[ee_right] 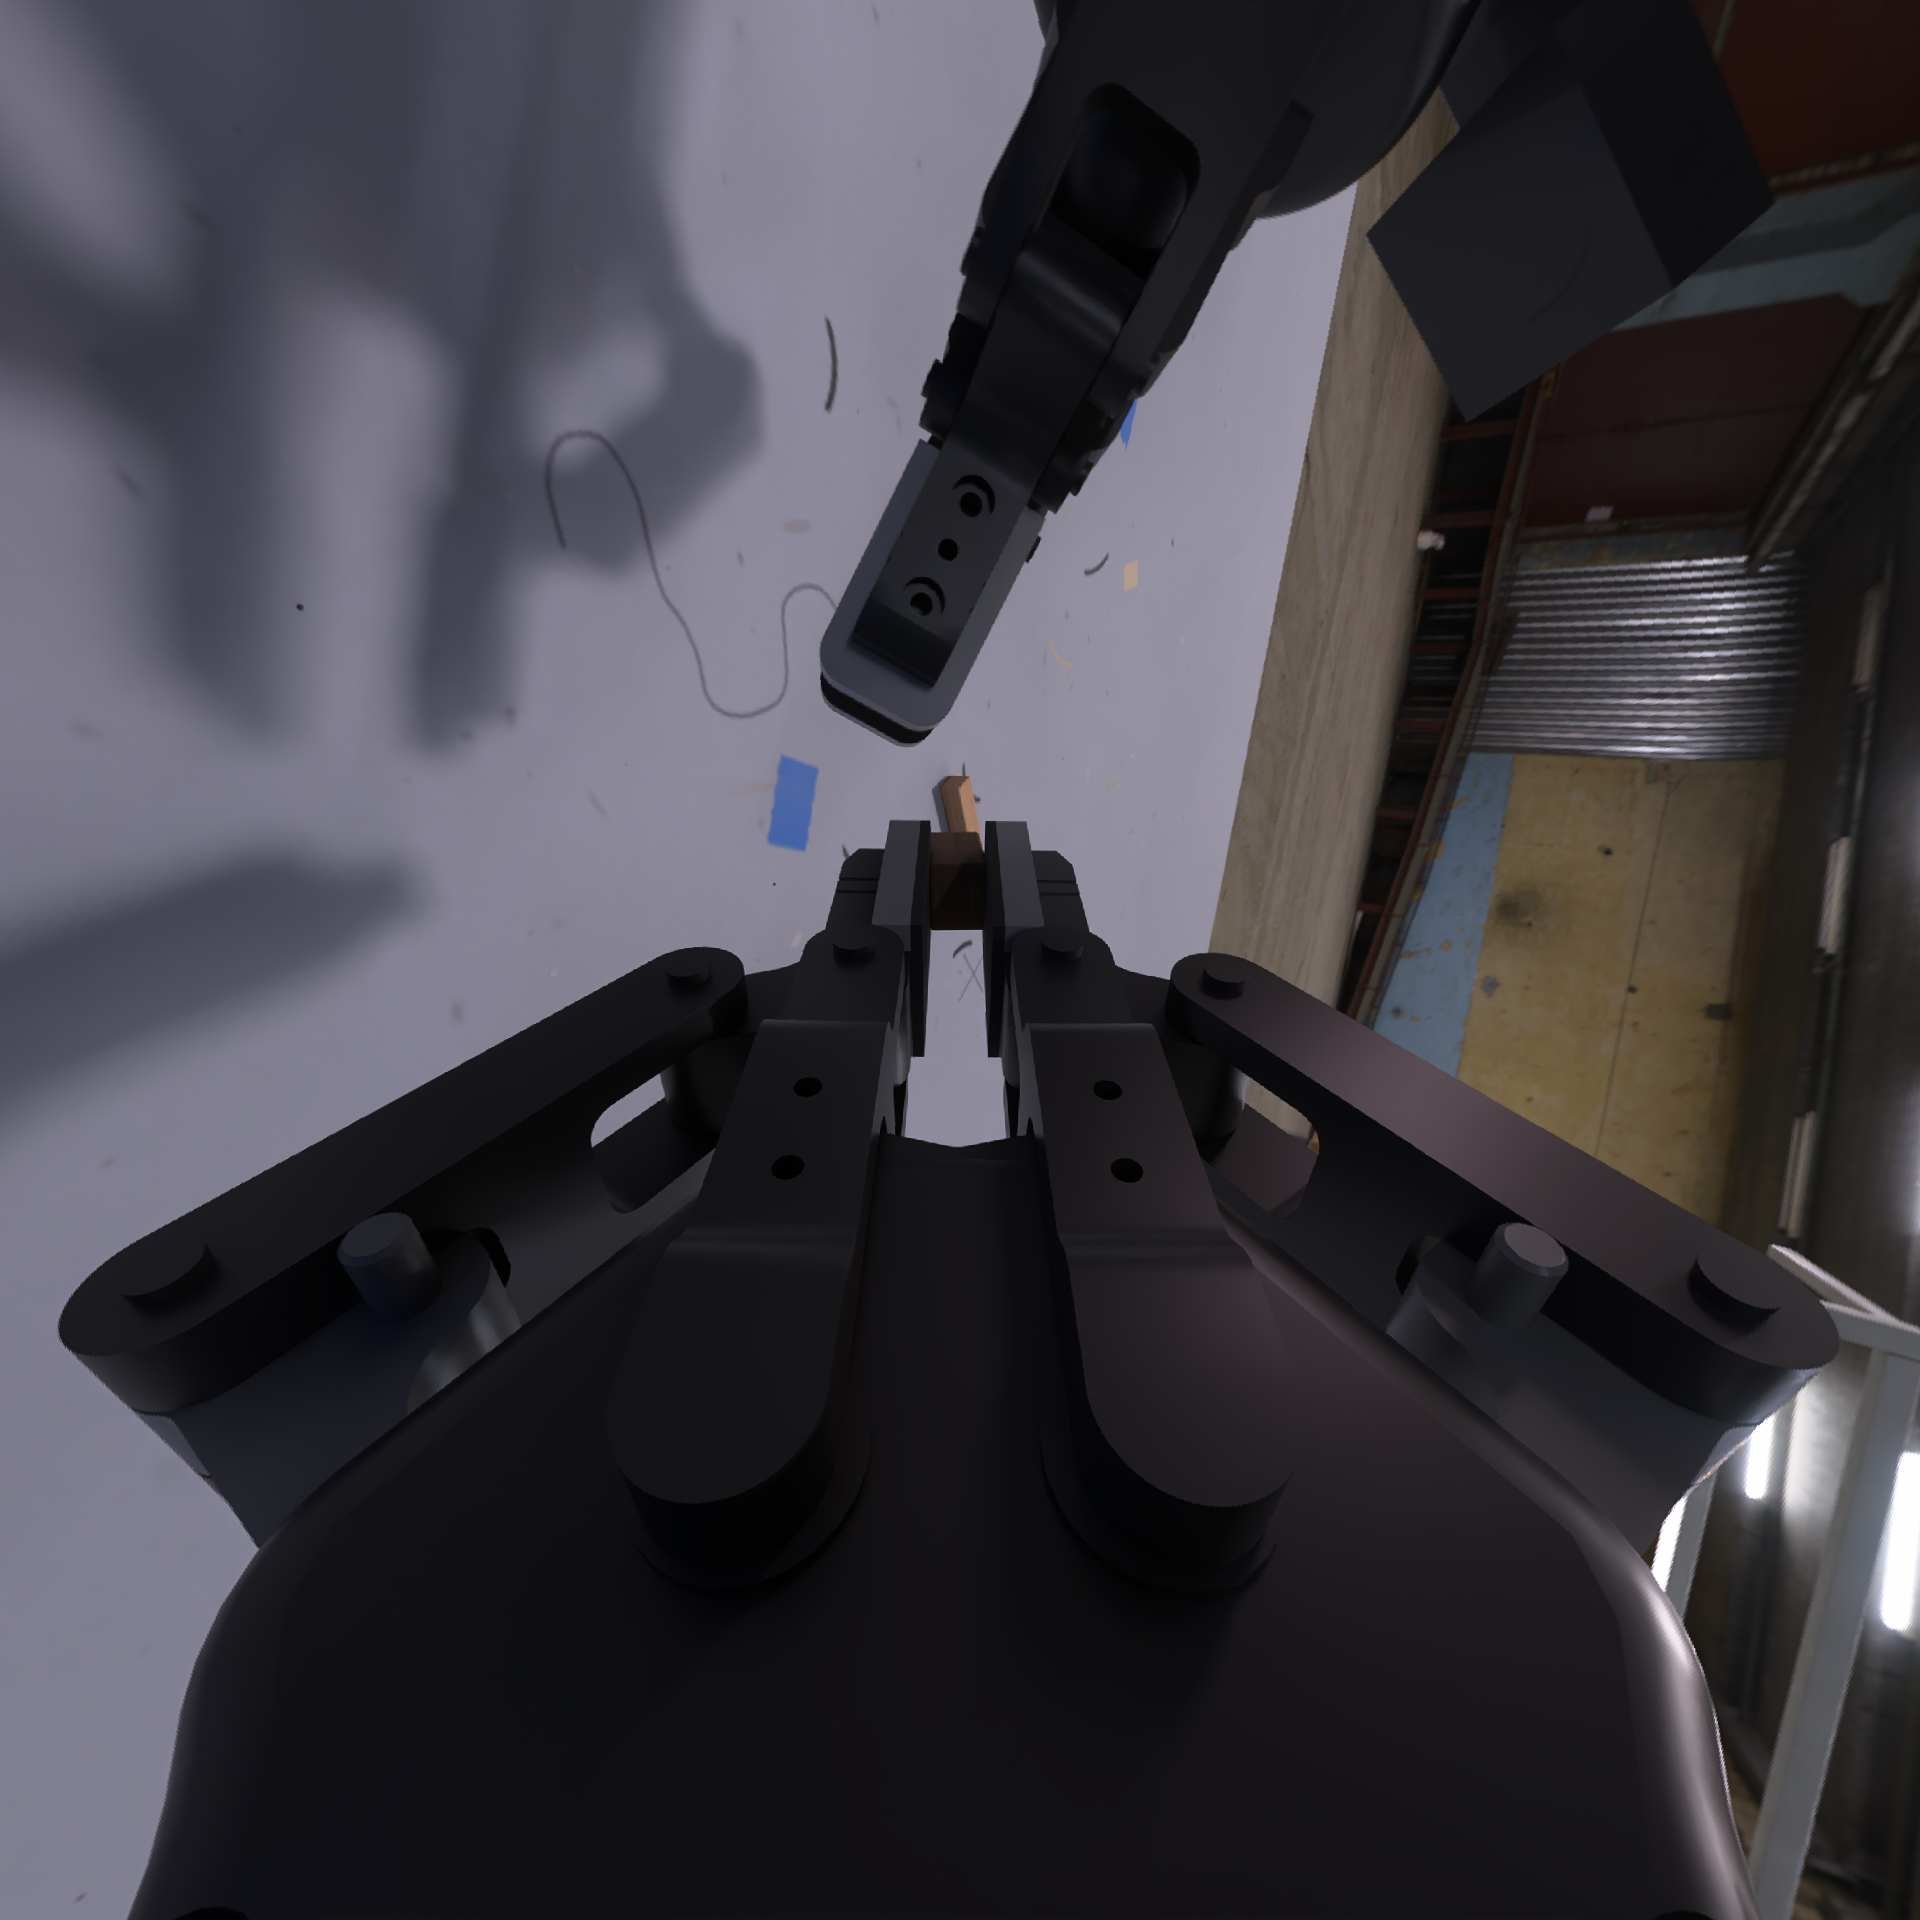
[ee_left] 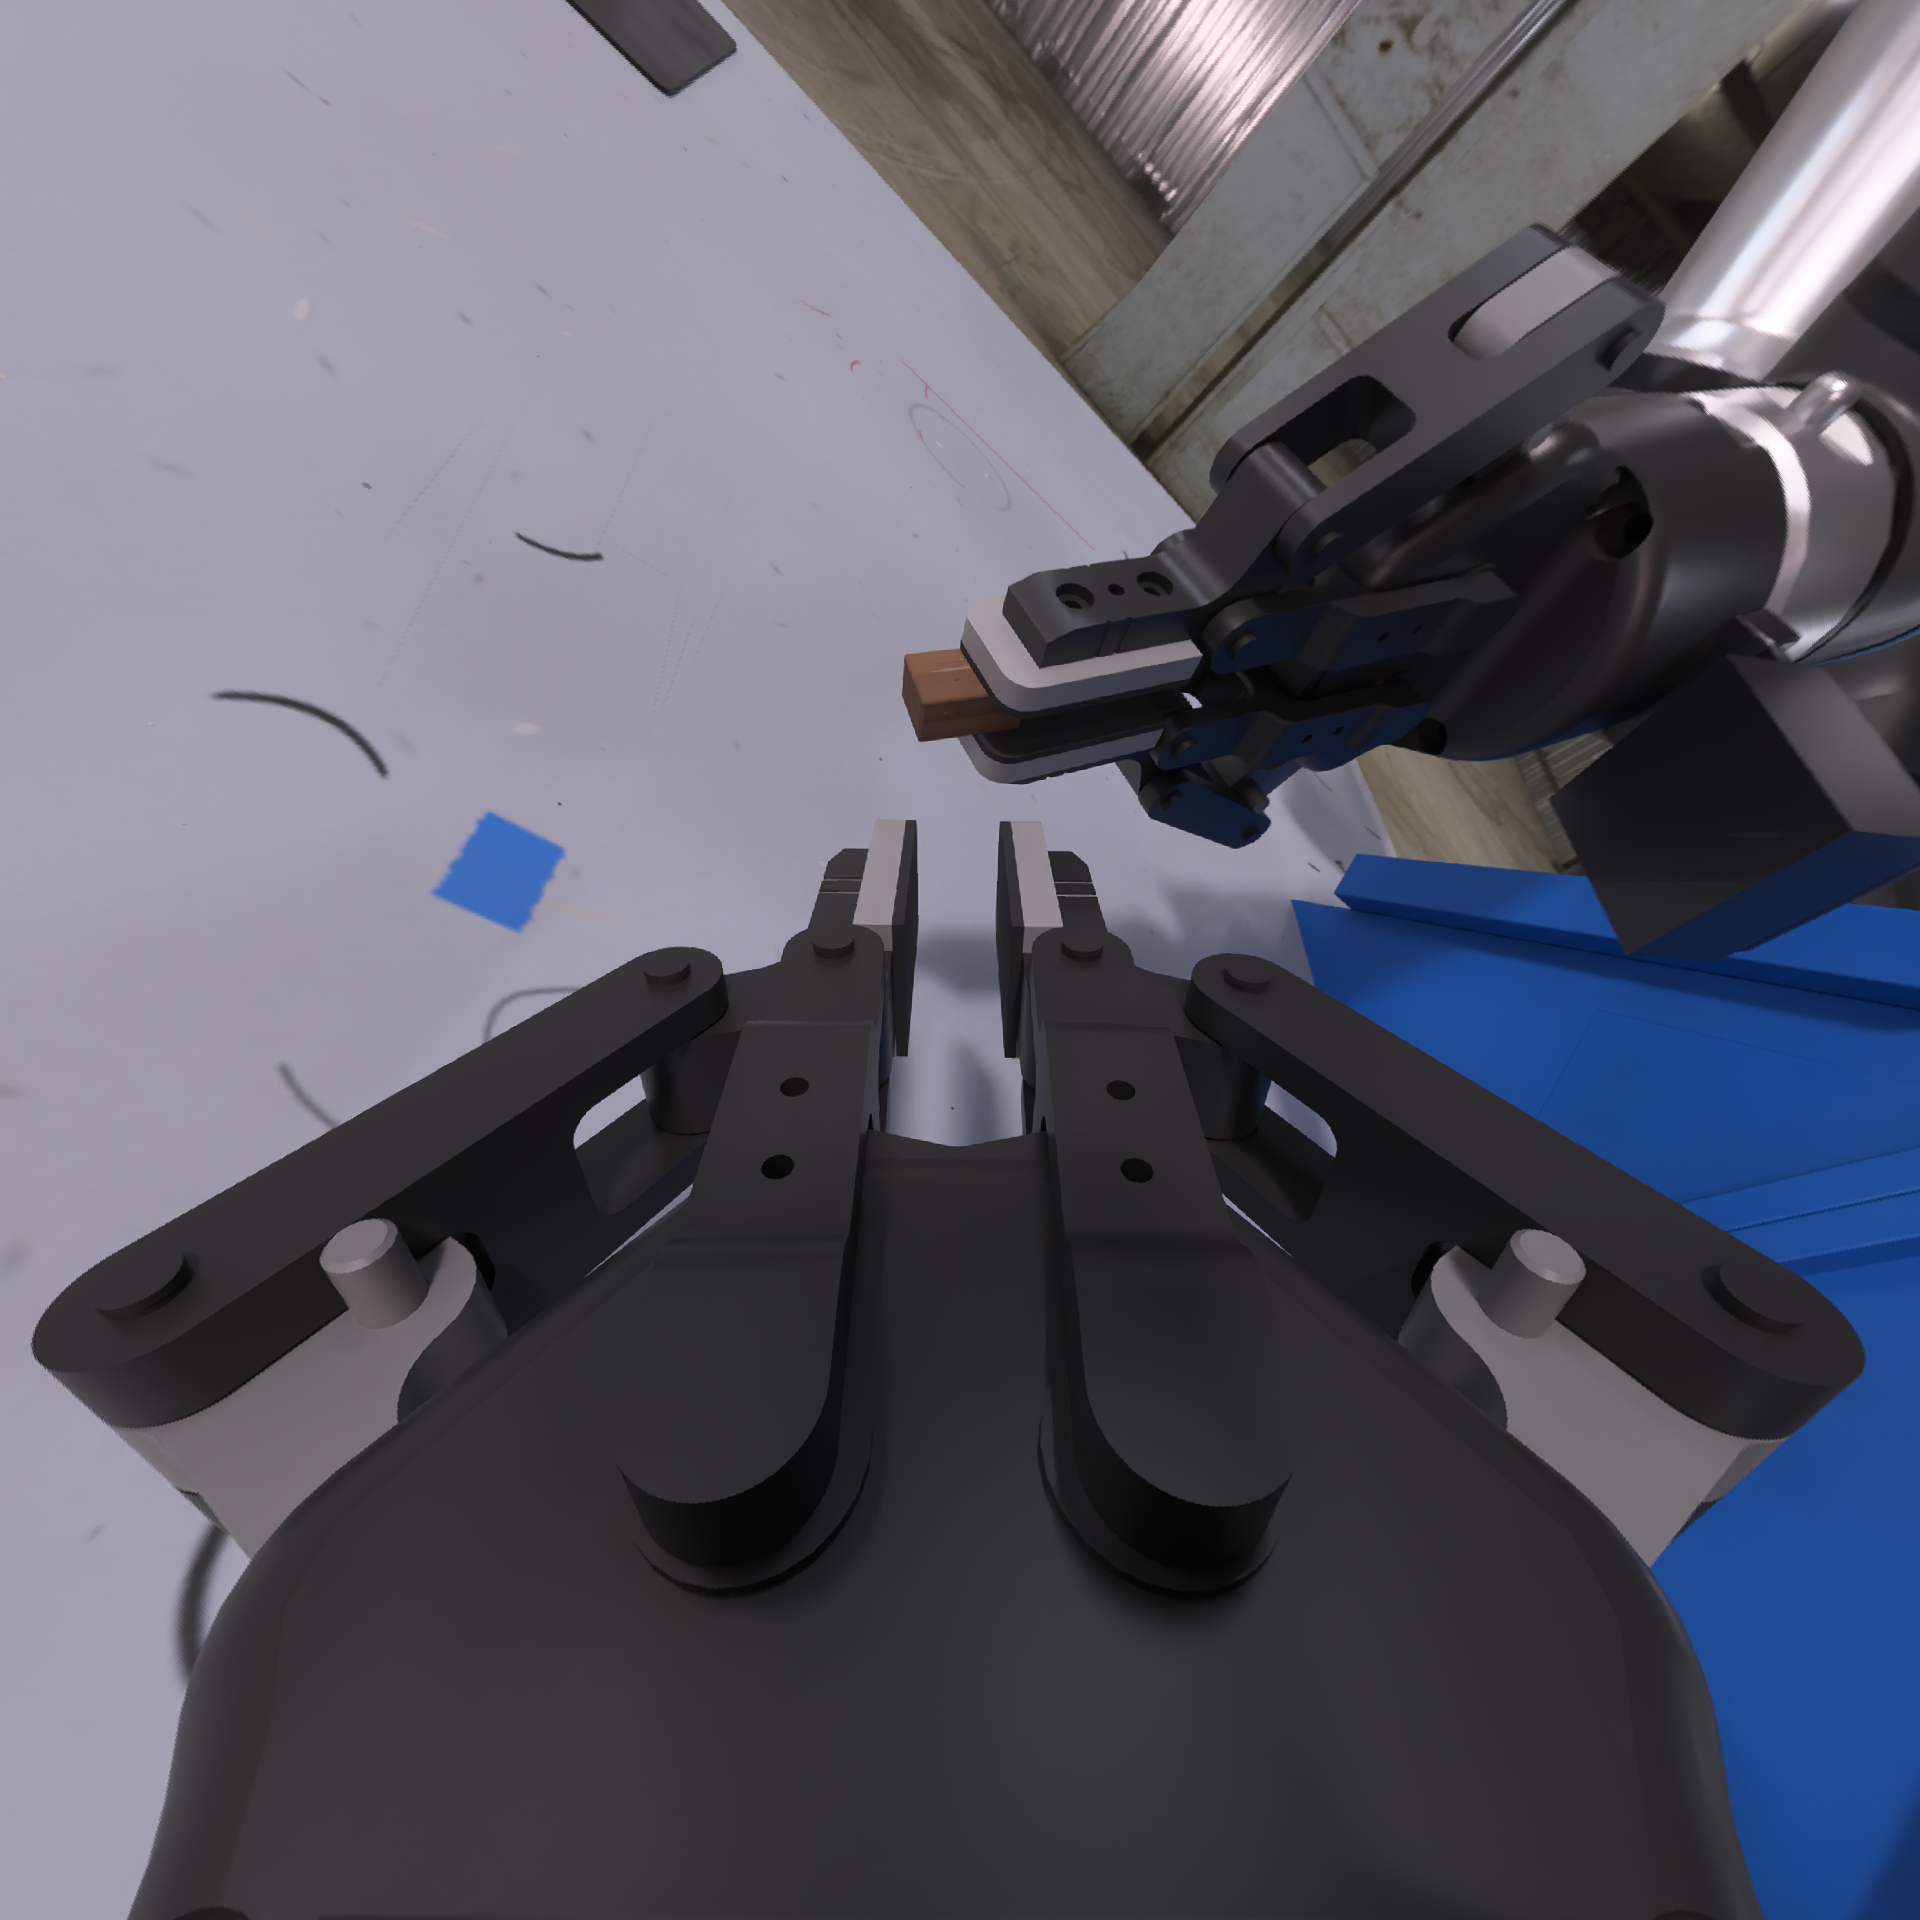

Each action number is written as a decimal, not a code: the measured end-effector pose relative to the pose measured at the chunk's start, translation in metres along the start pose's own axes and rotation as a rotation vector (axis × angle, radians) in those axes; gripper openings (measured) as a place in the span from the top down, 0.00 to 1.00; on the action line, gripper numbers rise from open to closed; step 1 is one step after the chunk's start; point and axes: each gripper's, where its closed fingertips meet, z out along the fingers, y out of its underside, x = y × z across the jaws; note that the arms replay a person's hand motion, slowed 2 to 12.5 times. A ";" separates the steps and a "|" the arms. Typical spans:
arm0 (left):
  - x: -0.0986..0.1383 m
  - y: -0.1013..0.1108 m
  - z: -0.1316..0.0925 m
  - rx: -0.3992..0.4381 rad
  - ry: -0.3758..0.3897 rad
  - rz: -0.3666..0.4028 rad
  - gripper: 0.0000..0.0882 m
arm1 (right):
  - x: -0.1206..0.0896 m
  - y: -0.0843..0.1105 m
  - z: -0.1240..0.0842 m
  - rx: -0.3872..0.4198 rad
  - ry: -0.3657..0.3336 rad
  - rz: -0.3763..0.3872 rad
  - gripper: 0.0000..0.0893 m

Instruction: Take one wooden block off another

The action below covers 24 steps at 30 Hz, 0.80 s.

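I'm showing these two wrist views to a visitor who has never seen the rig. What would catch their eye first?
Most striking is the brown wooden block clamped in the right gripper, held in the air above the pale table at right of centre in the left wrist view. Next, the left gripper in the foreground, with nothing between its fingers. A blue tape patch on the table to the left also stands out.
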 end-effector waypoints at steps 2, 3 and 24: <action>0.001 -0.001 0.000 0.006 0.015 -0.012 0.84 | 0.000 -0.001 -0.001 0.010 0.008 -0.024 0.90; 0.002 -0.001 -0.001 0.007 0.024 -0.019 0.84 | 0.001 -0.001 -0.001 0.015 0.012 -0.036 0.90; 0.006 -0.004 -0.002 0.045 0.119 -0.141 0.84 | 0.006 -0.004 -0.007 0.040 0.056 -0.151 0.90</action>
